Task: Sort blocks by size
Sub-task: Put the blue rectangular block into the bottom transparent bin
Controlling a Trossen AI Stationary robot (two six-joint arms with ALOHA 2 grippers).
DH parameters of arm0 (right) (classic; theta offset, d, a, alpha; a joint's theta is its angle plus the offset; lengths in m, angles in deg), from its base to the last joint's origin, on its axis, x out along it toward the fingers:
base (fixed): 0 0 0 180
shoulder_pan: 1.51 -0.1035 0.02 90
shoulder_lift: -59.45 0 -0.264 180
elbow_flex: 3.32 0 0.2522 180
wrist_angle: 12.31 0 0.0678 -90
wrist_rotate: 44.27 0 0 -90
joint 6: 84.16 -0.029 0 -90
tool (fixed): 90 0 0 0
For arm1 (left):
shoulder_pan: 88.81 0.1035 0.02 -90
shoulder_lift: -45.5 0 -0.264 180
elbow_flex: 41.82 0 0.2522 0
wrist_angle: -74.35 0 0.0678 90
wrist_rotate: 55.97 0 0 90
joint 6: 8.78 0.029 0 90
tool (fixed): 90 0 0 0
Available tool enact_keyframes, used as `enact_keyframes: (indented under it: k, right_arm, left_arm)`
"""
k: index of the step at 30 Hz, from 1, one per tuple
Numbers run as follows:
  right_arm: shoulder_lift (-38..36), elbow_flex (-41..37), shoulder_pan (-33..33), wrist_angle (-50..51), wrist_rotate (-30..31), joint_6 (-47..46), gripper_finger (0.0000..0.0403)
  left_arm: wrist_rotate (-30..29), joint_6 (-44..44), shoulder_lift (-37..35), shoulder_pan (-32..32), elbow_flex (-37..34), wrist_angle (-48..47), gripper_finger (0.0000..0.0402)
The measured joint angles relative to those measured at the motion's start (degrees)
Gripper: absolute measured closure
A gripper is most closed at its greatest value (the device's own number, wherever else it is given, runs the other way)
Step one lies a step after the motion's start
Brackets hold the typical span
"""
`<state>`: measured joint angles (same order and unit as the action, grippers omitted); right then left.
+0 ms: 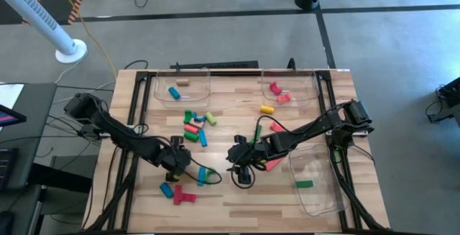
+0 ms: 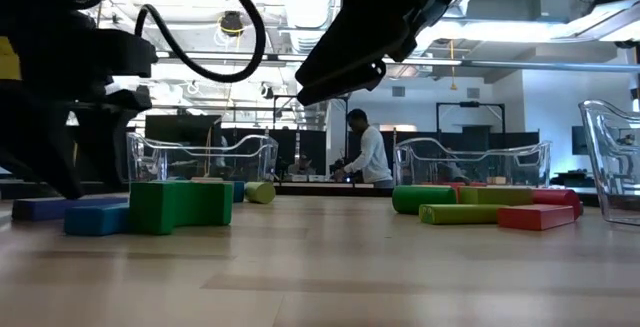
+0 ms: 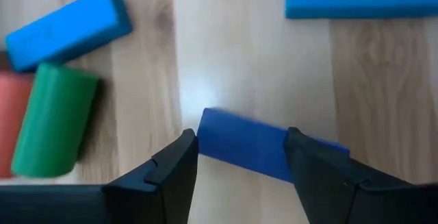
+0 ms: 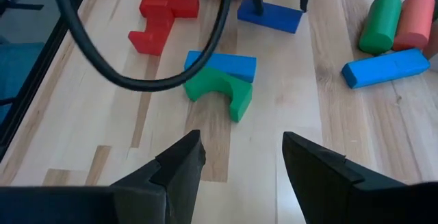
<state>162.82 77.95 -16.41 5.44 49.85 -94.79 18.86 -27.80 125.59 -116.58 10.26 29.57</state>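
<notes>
While both arms reach in over the wooden table (image 1: pixel 237 213), most blocks lie loose mid-table and near the front-left.

Three clear trays: back-left tray (image 1: pixel 181 95) w/ a blue and a tan piece, back-right tray (image 1: pixel 290 95) w/ red/pink pieces, front-right tray (image 1: pixel 316 192) w/ one green bar (image 1: pixel 304 184).

Left gripper (image 3: pixel 239 166) is low over the table, front-left of centre, fingers parted w/ a dark blue block (image 3: pixel 256 148) lying flat btwn them; can't tell if they touch it. Nearby: a light blue bar (image 3: pixel 68 29), a green cylinder (image 3: pixel 51 128).

Right gripper (image 4: pixel 239 162) hovers just right of it, fingers spread, nothing held. Ahead of it a green arch (image 4: pixel 219 90) touches a blue bar (image 4: pixel 222 63); a red stepped piece (image 4: pixel 161 18) lies farther off.

A person (image 2: pixel 368 152) is in the room behind.
</notes>
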Motion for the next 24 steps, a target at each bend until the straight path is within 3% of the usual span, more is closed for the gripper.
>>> enact_keyframes:
  k: [9, 16, 24]
  right_arm:
    - [0.0, 0.0, 0.0, -0.2, 0.0, -0.7, 0.0173]
    - [0.0, 0.0, 0.0, -0.2, 0.0, -0.9, 0.0173]
    - [0.0, 0.0, -0.1, -0.1, 0.0, -0.9, 0.0173]
  left_arm:
    - [2.2, 12.0, -2.2, 2.0, 0.5, -2.1, 0.0214]
    - [0.1, 14.3, -6.9, 2.0, 4.2, -5.0, 0.0223]
    - [2.1, -8.3, -9.5, 2.5, 4.4, -8.3, 0.0224]
